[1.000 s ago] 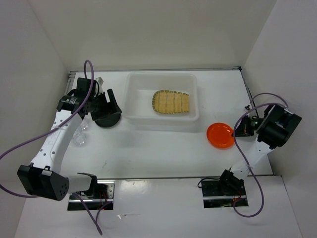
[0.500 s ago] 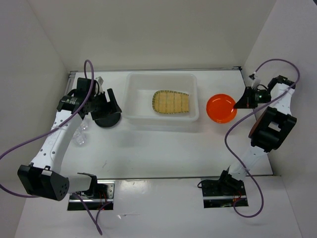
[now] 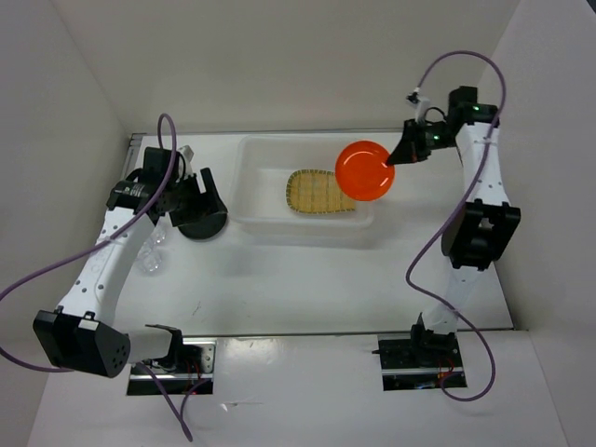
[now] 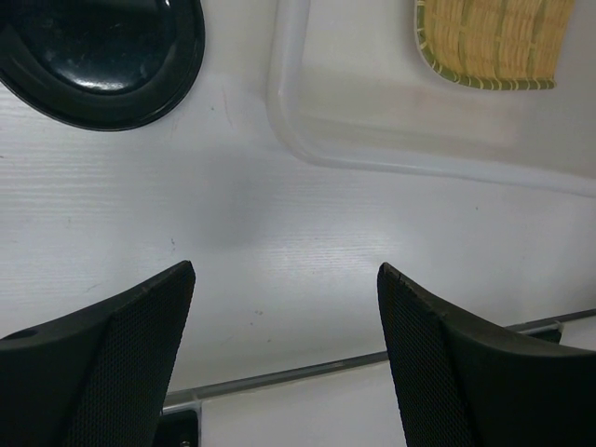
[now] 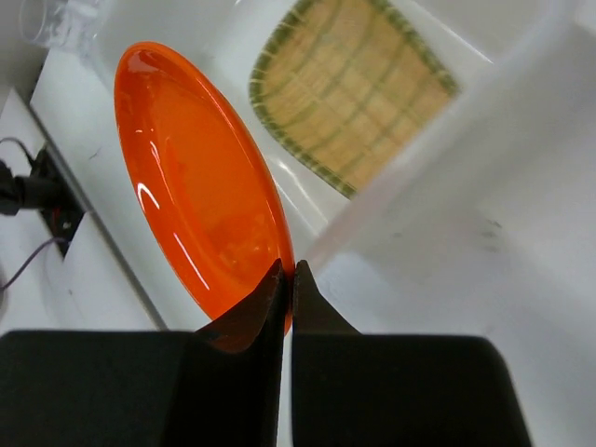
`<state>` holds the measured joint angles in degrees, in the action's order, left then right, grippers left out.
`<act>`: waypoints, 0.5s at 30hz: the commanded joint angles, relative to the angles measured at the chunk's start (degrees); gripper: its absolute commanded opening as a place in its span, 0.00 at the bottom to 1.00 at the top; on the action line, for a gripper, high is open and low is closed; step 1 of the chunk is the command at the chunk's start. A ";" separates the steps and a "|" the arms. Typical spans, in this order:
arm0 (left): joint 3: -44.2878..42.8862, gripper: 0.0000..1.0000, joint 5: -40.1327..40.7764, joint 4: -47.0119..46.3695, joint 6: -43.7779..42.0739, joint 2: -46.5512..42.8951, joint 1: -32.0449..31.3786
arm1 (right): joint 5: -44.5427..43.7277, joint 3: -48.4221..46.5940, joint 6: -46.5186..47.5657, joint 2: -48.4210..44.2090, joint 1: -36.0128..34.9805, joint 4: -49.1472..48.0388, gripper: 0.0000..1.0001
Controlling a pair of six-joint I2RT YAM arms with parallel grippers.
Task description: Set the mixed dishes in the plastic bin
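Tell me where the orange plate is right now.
In the top view, the orange plate is pinched by its edge in the right gripper, over the right end of the plastic bin, overlapping the bamboo tray.

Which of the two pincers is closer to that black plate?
The left. The left pincer hangs open just beside the black plate; the right pincer is far across the bin, gripping the orange plate.

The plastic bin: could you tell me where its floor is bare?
In the bin, bare floor lies between its left wall and the bamboo tray, plus a strip along the far wall. The right half is crowded: the tray, with the orange plate held above.
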<state>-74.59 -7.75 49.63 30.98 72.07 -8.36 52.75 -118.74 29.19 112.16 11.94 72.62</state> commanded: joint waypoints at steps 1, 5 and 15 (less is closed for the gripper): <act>0.23 0.86 -0.07 0.46 -1.89 -1.76 0.80 | -0.89 -6.22 -3.08 3.50 -5.34 -0.55 0.00; 0.93 0.87 -0.07 1.52 -2.42 -3.60 0.80 | -4.14 -10.89 -4.93 9.02 -11.67 -3.19 0.00; 3.22 0.87 0.45 4.25 -0.04 -7.21 1.33 | -10.12 -24.34 -6.78 22.30 -20.46 -6.35 0.00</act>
<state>-71.94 -7.68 52.66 30.26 66.41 -7.35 44.12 -139.04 23.99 132.66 -6.24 68.90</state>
